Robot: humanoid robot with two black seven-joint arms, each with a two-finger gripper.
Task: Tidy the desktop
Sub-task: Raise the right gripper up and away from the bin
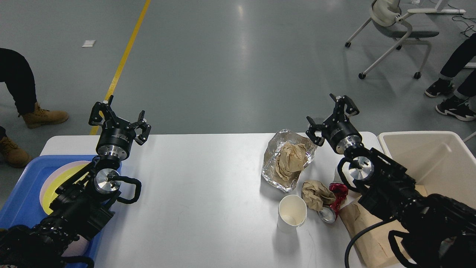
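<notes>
Litter is gathered on the right half of the desktop (208, 175), the wide white tabletop that fills the near part of the scene from the left tray to the right bin. A crumpled foil sheet (273, 169) is seen lying there with a wad of brown paper (292, 160) resting on it. Just nearer, a second ball of brown paper (315, 193) is found touching a crushed red can (334, 203), and an empty white paper cup (292, 212) is stood upright just left of them. A flat brown paper bag (366, 234) is partly covered by the right arm at the near right. A cream bin (424, 156) is placed at the right end of the table, and a blue tray (22, 193) holding a yellow and pink plate (61, 176) is set at the left end. The left gripper (121, 117) is held above the far left edge of the table, past the tray, with its fingers spread wide; nothing is held between them and nothing is touched. The right gripper (331, 113) is raised over the far edge near the foil, its fingers likewise spread apart and empty, clear of the foil below. On the grey floor beyond, a yellow line (124, 56) and a wheeled chair (394, 29) are visible.
</notes>
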